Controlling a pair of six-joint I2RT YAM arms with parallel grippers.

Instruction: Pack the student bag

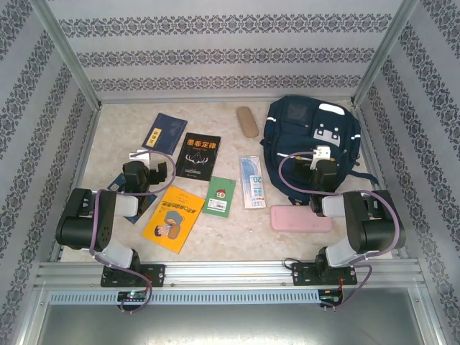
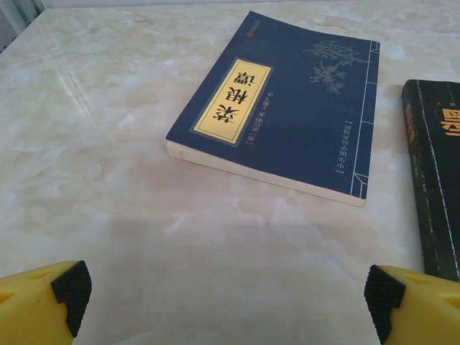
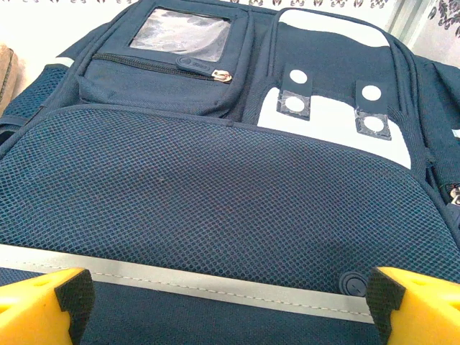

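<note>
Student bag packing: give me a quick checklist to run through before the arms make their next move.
1. Student bag lies flat, front up: ok.
2. Bag open for loading: cannot tell; the front pocket zip is shut.
3. Right jaws open and empty above the bag's mesh panel: ok.
4. Left jaws open and empty, facing the blue book: ok.
5. Items packed: not ok; blue book, black book, orange book and pink case lie on the table.
</note>
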